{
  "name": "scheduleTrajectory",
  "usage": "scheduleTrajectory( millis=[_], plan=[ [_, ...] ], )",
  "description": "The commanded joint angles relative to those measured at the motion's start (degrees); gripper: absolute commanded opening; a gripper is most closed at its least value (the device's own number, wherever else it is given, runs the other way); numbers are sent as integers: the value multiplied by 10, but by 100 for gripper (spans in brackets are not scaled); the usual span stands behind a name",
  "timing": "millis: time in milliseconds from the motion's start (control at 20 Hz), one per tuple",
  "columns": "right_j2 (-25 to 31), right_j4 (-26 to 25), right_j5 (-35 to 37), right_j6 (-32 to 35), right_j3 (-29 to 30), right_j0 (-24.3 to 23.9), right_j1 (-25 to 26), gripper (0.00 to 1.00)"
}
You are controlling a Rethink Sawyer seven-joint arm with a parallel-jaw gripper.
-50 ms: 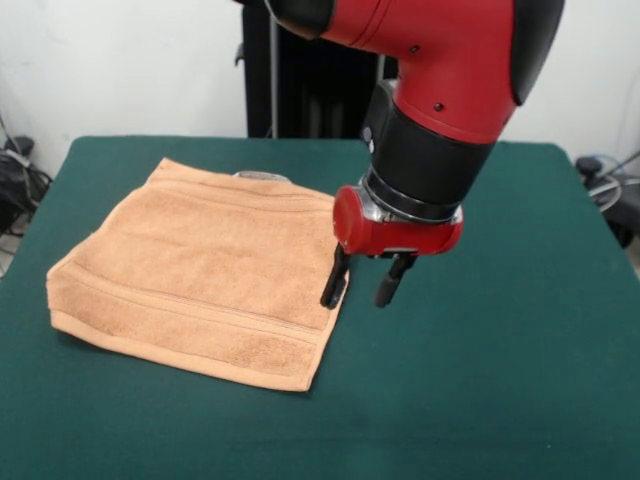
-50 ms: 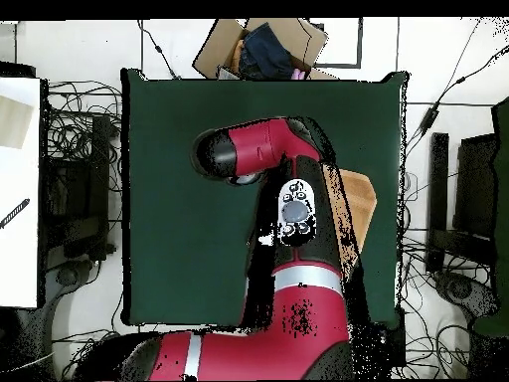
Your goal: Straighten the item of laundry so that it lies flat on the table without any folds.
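The item of laundry [image 1: 195, 268], a light orange-tan terry towel with woven band stripes, lies on the left half of the dark green table [image 1: 480, 380]. It looks folded over, with doubled layers along its left and near edges. My gripper [image 1: 365, 285] hangs at the towel's right edge, fingers open and pointing down, one finger [image 1: 334, 280] over the hem, the other over bare felt. Nothing is held. In the overhead view the arm hides the gripper and most of the towel [image 2: 360, 204].
A cardboard box [image 2: 260, 48] with dark cloth sits beyond the table's far edge in the overhead view. Cables and equipment [image 2: 75, 169] surround the table on the floor. A small grey-white tag [image 1: 262, 176] peeks out at the towel's far edge.
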Motion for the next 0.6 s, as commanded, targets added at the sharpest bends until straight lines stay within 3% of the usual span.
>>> scheduleTrajectory(
  millis=[50, 600],
  plan=[
    [1, -42, -32, 7, 80, 12, -16, 100],
    [2, -48, -25, -1, 130, -3, -54, 100]
  ],
)
